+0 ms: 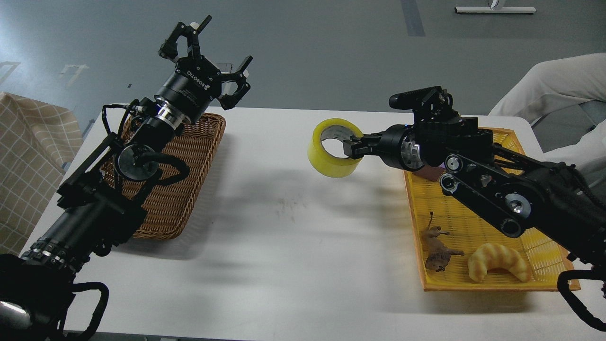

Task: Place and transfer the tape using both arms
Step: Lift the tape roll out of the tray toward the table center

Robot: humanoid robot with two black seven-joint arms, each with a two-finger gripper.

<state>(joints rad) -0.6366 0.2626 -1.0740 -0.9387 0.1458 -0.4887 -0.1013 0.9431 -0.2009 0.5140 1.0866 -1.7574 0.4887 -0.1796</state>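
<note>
The tape [331, 161], a wide yellowish roll with a grey-white core, hangs above the white table [293, 227] near its middle back. My right gripper [351, 147] is shut on the roll's near wall, one finger inside the core. The right arm reaches in from the right, over the yellow tray [473, 284]. My left gripper [208, 52] is open and empty, fingers spread, held high above the far end of the brown wicker basket [189, 156] at the left.
The yellow tray holds a croissant toy [499, 260] and a small brown animal figure [438, 248]; other items there are hidden by my right arm. A checked cloth [28, 156] hangs at the far left. A person in white [563, 85] sits at the back right.
</note>
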